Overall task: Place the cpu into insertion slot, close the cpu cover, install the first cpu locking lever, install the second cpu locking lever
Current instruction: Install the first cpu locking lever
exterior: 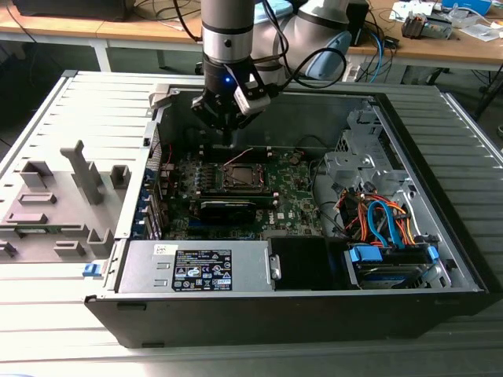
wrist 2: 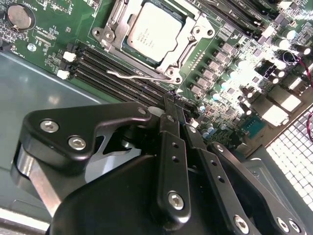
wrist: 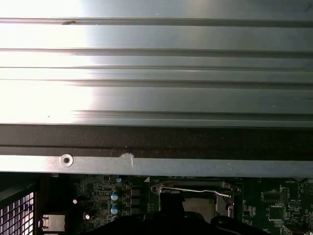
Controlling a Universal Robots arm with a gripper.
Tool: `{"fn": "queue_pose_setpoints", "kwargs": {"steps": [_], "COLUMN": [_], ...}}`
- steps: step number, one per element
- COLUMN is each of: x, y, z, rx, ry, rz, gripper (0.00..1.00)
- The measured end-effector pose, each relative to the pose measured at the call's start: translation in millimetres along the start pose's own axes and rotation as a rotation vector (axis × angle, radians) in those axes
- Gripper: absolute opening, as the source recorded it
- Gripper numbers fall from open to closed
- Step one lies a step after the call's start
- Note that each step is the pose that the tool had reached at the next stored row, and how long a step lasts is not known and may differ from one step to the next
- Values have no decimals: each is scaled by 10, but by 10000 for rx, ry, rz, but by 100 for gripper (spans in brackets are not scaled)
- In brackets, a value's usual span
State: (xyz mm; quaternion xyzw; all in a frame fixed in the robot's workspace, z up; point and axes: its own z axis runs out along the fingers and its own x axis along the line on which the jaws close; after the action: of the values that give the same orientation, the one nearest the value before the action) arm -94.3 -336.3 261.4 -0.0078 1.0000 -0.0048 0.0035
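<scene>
Note the hand (wrist 2: 172, 105): matt black metal links with bright steel screws. The insertion slot (wrist 2: 154, 36) has a silver brushed-metal frame; the cpu (wrist 2: 152, 30) shows a smooth satin metal lid. The motherboard (wrist 2: 49, 39) is glossy green. The computer case (wrist: 156, 73) is smooth sheet metal, grey inside and black outside.

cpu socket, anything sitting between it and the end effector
Nothing visible does. In the second wrist view the end effector hangs just off one edge of the socket, with bare memory slots and a thin metal lever below. The chip already sits in the socket.
</scene>
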Motion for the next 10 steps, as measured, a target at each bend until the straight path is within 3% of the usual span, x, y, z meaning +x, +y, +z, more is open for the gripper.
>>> {"fn": "queue_pose_setpoints", "kwargs": {"steps": [10], "x": [-28], "y": [0], "z": [8], "rx": [3], "ry": [0], "rz": [0], "gripper": [11]}}
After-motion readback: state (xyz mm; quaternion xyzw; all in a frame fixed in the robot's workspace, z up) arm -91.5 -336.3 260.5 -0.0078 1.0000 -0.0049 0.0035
